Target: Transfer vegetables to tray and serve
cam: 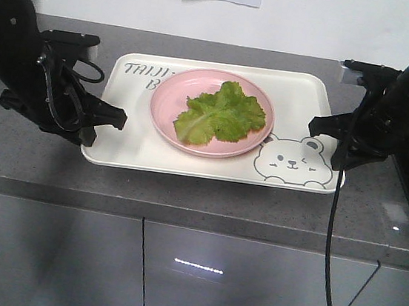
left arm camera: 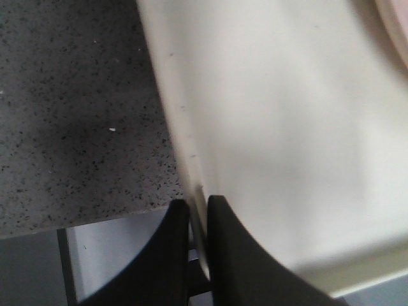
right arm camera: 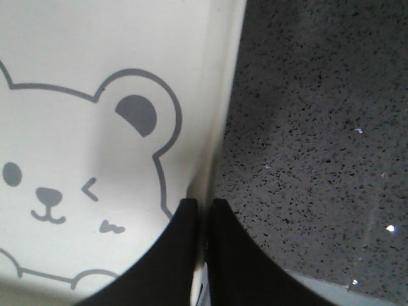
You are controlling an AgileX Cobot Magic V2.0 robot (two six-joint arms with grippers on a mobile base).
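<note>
Held above grey speckled counter: tray, left rim pinched tight by left gripper, right rim by right gripper; vegetables midway between, on pink plate.

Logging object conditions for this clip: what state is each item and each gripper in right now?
vegetables: lying loose on the pink plate, not held.
pink plate: upright on the tray, holding the vegetables.
tray: level, pinched at both side rims; it is lifted off the counter.
left gripper: fingers shut on the tray's left rim.
right gripper: fingers shut on the tray's right rim.
</note>
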